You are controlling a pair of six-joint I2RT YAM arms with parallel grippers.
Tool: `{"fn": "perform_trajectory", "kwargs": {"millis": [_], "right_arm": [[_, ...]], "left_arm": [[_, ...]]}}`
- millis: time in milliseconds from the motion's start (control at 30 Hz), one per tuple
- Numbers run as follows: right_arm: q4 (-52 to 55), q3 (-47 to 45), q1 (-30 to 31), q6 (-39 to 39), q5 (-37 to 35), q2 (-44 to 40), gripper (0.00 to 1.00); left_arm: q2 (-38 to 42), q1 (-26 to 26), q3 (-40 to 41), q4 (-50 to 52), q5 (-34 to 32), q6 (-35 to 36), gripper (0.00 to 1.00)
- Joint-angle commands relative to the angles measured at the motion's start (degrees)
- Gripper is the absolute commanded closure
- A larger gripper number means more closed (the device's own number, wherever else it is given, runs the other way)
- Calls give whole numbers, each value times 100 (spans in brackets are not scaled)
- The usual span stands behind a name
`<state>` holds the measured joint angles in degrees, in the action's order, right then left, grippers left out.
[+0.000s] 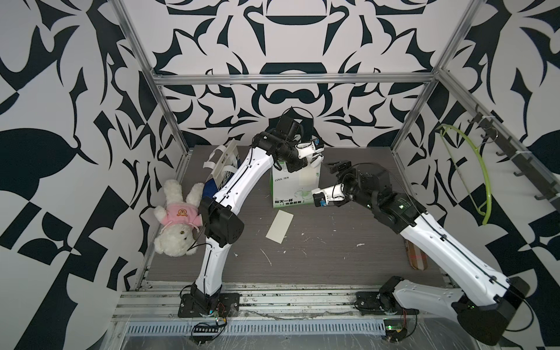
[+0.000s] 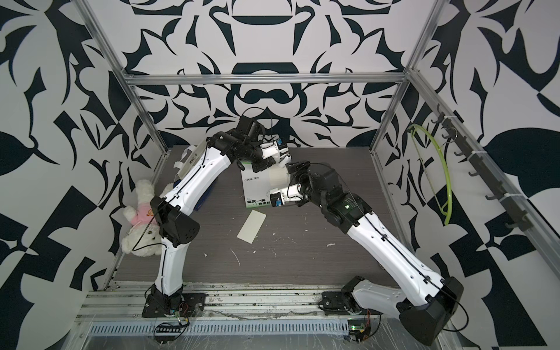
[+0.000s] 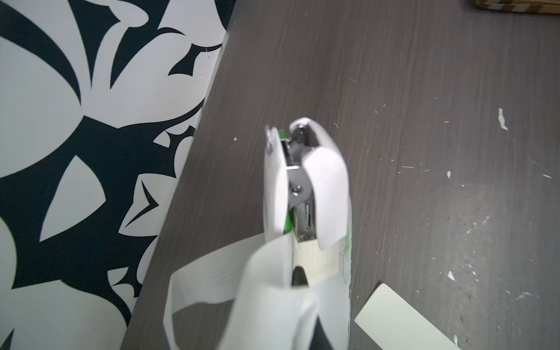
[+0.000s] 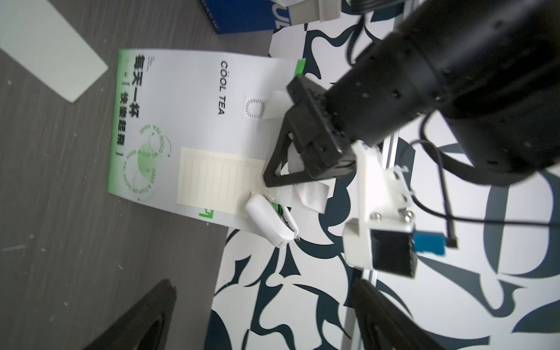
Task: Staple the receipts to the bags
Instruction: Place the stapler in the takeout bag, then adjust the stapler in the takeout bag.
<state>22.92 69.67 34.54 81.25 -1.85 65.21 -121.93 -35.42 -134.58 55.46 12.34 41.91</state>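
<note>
Left gripper (image 4: 269,179) is pressed together on the rim of the COOL TEA bag (image 1: 285,188), over the top end of a receipt (image 4: 215,178). Right gripper (image 1: 336,169) hangs spread wide just beside it. Patterned walls (image 1: 291,36) enclose a scuffed grey table (image 1: 333,266). The navy bag (image 1: 224,166) stands behind the left arm, near a teddy bear (image 1: 178,218). A loose receipt (image 1: 280,225) lies flat on the table. Both wrist views show the stapler (image 4: 269,221) biting the receipt's corner. Neither bag's inside shows.

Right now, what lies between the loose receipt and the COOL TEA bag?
Nothing: only a narrow strip of bare tabletop separates the loose receipt from the COOL TEA bag, shown in both top views.
</note>
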Motion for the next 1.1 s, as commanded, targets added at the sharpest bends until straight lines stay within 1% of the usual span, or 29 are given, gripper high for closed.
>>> {"fn": "perform_trajectory", "kwargs": {"millis": [0,200,300,367,467,533,600,667,700,733,900,1000,1067], "right_arm": [[95,327,-49,-1598,163,-102,7],[21,300,-173,-3525,219,-47,8],[-29,258,-417,-4283,515,19,7],[-51,320,-744,-4822,948,98,7],[-50,461,-1390,-5423,1911,241,9],[-95,560,-1499,-5653,2088,334,12],[110,878,-1564,-5808,2249,574,19],[406,1300,-1705,-6160,2499,914,34],[449,1428,-1767,-6364,2549,1036,39],[434,1504,-1811,-6593,2557,1150,42],[-270,1553,-1898,-7828,2747,1436,45],[-49,1938,-1925,-8430,2854,1741,53],[85,2096,-1925,-8798,2950,1848,55]], "left_arm": [[345,-2,226,-220,201,-233,100],[382,3,266,-181,226,-255,100],[422,8,266,-106,211,-231,100],[465,3,291,-103,232,-194,100],[553,-9,356,-133,281,-153,100],[582,-13,367,-143,287,-149,100],[584,-37,361,-141,246,-153,100],[599,-77,371,-141,192,-149,100],[608,-96,376,-141,190,-165,100],[622,-112,395,-141,189,-165,100],[688,-149,496,-185,140,-139,100],[663,-150,456,-188,96,-130,100],[648,-158,425,-185,91,-137,100]]}}
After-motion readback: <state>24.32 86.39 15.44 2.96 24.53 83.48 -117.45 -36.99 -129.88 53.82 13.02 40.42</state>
